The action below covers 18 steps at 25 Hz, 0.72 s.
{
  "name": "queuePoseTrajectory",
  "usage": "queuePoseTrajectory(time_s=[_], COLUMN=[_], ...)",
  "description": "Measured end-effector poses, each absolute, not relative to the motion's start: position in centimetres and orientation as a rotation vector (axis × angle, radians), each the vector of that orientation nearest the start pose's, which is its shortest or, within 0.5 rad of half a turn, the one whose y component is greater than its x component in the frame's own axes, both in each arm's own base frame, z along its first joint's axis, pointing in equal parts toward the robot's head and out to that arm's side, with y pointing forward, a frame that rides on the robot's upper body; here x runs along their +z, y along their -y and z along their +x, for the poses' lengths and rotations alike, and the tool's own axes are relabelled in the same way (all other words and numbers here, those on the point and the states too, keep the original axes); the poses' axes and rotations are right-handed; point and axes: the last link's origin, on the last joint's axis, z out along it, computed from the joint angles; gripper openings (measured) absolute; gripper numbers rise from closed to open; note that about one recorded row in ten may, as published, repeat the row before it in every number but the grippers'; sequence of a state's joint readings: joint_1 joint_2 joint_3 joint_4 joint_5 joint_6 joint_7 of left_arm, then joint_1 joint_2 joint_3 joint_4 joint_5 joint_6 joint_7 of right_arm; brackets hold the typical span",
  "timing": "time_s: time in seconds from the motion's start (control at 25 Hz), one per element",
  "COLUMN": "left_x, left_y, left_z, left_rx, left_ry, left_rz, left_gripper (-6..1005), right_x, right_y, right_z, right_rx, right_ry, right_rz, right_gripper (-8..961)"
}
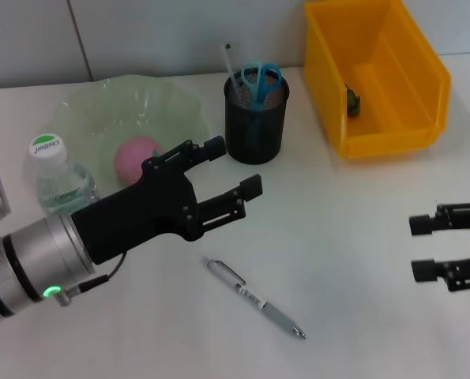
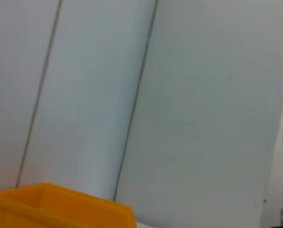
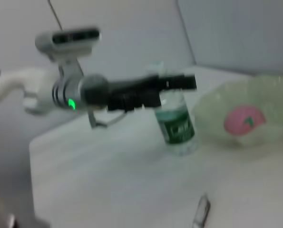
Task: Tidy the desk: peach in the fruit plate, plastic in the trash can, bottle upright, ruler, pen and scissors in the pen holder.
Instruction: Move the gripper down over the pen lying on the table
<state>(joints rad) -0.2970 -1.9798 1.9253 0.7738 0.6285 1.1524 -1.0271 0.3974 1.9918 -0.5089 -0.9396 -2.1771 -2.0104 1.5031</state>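
White desk, tiled wall behind. Pen (image 1: 255, 298) lies alone near front edge, long axis diagonal toward front right corner. My left gripper (image 1: 236, 175) hovers just behind it, fingers spread, empty, nearer. My right gripper (image 1: 424, 247) at right edge, fingers apart, empty.

You are looking at a smooth, matt white table (image 1: 361, 260). The fruit plate (image 1: 100, 103) looks like translucent pale green glass or plastic with a wavy, glossy rim, and the peach (image 1: 136, 158) in it has a dull pink skin. The bottle (image 1: 61, 185) is clear plastic with a white cap. The pen holder (image 1: 256, 122) is black metal mesh, matt. The trash can (image 1: 377, 75) is glossy yellow plastic. The pen (image 1: 254, 298) shows a shiny metal clip and a grey barrel. The left gripper (image 1: 235, 170) is matt black with a brushed silver wrist; the right gripper (image 1: 424, 249) is matt black too.
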Motion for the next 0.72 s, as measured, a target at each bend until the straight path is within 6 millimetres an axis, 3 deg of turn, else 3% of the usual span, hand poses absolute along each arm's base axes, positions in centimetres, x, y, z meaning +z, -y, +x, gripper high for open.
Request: queuePoseTrajectory(time_s=[0.28,0.6,0.72], left_x=[-3.8,0.6,1.2], left_y=[-29.8,-31.7,-32.1], left_z=[-17.4,-9.5,-6.4], left_rx=[-0.970,-0.503,-0.331], left_ry=[0.276,-0.304,-0.542], left_rz=[-2.745,-2.976,-3.038], left_gripper=[802,802,802], right_x=[8.9,9.3,9.8], right_y=[-25.9,-25.8,-26.3], right_z=[29.4,29.2,28.9], right_rx=[0.548,0.525,0.509], right_ry=[-0.742,-0.841,-0.865], right_rz=[-2.918,-2.940,-2.937], right_gripper=[754,754,754])
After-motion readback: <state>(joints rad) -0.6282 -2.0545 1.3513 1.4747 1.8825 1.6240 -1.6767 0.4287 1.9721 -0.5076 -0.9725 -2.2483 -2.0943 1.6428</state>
